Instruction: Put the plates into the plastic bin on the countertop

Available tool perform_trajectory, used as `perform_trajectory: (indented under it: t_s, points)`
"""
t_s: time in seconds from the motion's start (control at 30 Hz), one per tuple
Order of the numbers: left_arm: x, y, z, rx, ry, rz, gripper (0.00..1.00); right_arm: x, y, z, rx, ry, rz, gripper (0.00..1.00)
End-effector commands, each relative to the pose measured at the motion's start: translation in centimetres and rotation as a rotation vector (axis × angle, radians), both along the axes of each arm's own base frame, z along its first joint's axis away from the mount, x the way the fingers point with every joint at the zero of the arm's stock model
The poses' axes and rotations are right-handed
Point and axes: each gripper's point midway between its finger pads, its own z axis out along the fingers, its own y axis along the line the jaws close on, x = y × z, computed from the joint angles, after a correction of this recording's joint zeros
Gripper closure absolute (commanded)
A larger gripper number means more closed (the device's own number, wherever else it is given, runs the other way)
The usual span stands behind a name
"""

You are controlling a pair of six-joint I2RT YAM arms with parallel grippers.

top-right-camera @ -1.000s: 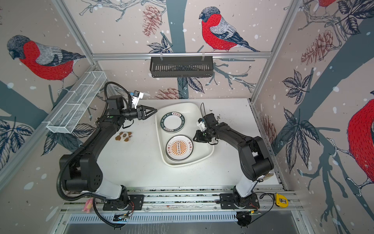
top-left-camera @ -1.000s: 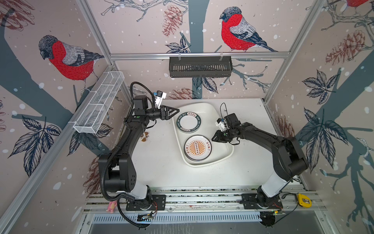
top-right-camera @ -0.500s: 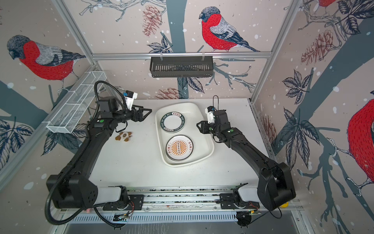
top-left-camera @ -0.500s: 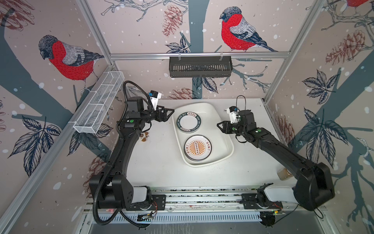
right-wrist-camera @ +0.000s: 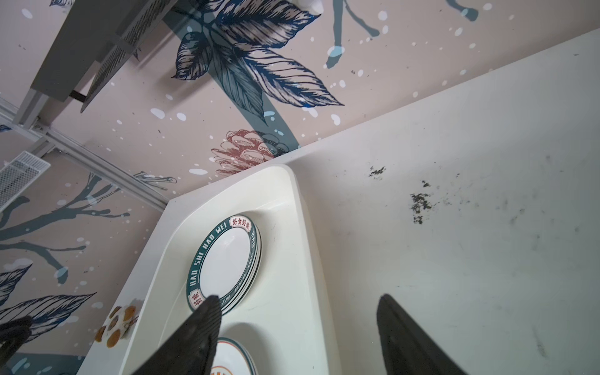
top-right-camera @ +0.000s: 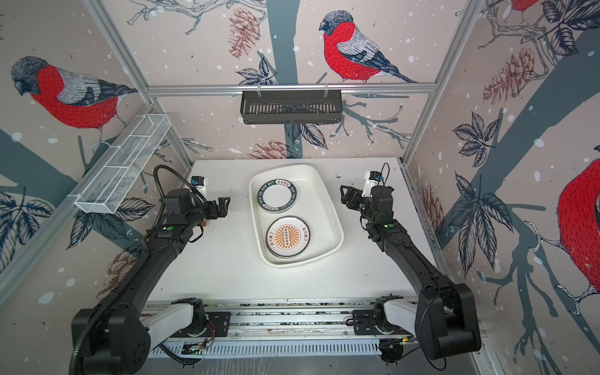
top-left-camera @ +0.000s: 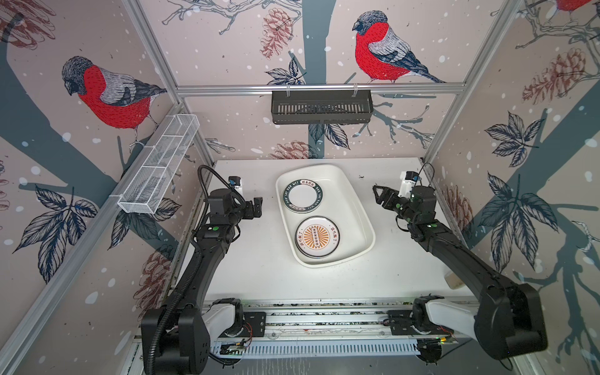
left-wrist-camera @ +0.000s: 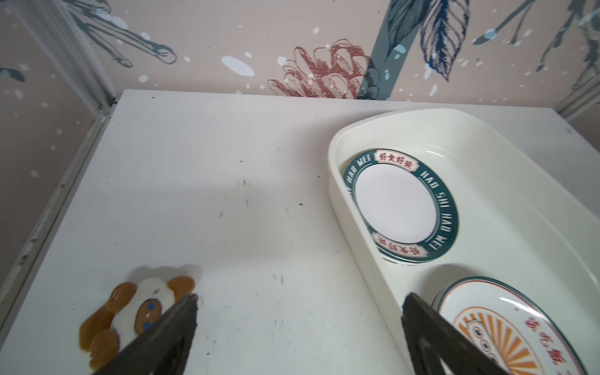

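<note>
The left arm arches up from its base and bends inward, the left end effector [top-left-camera: 256, 206] held above the surface [top-left-camera: 259, 269], fingers spread wide and gripping nothing (a small brown-and-white soft toy [left-wrist-camera: 130, 311] lies beside it). Mid-surface sits the bin [top-left-camera: 345, 207], with a stack of green-rimmed plates [top-left-camera: 302, 196] at its far end and orange sunburst plates [top-left-camera: 317, 237] nearer the robot. The right arm stretches forward, the right end effector [top-left-camera: 378, 194] released, empty, pointing toward the bin.
</note>
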Motion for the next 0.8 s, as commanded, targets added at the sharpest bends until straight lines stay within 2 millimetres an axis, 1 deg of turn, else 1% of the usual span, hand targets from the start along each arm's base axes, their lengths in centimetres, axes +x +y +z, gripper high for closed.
perform_trajectory:
  t_s: [0.0, 0.03, 0.07, 0.2, 0.27, 0.37, 0.47, 0.5, 0.57, 0.7, 0.77]
  points:
    - [0.5, 1.6, 1.4, 0.024, -0.154, 0.087, 0.03, 0.9, -1.2, 0.7, 0.005, -0.05, -0.03, 0.14]
    - [0.2, 1.6, 1.1, 0.02, -0.183, 0.086, 0.03, 1.1, -1.7, 0.3, 0.003, -0.045, -0.044, 0.08]
    - [-0.1, 1.5, 0.7, 0.015, -0.206, 0.083, 0.03, 1.2, -2.2, 0.0, 0.001, -0.047, -0.047, 0.0]
    - [-0.6, 1.4, -1.3, 0.016, -0.218, 0.08, 0.02, 1.4, -3.6, -0.7, -0.031, -0.067, -0.078, 0.0]
    - [-0.6, 1.3, -2.3, 0.02, -0.22, 0.067, 0.02, 1.5, -4.8, -1.2, -0.059, -0.077, -0.123, 0.0]
    - [-0.5, 1.1, -3.2, 0.037, -0.256, 0.047, 0.03, 1.5, -6.5, -1.8, -0.107, -0.09, -0.181, 0.0]
    - [-0.4, 1.2, -4.0, 0.044, -0.287, 0.043, 0.02, 1.3, -7.6, -2.7, -0.187, -0.09, -0.21, 0.0]
    - [-0.4, 1.3, -4.3, 0.04, -0.294, 0.048, 0.03, 1.3, -8.0, -3.0, -0.213, -0.085, -0.222, 0.0]
    - [-0.2, 1.8, -4.6, 0.028, -0.32, 0.066, 0.03, 1.0, -9.4, -3.6, -0.274, -0.077, -0.281, 0.0]
    - [-0.1, 2.7, -5.0, 0.029, -0.382, 0.102, 0.02, 0.2, -11.5, -4.5, -0.362, -0.096, -0.373, 0.0]
    - [0.0, 3.5, -5.0, -0.003, -0.4, 0.127, 0.02, -0.3, -12.7, -5.2, -0.39, -0.112, -0.434, 0.0]
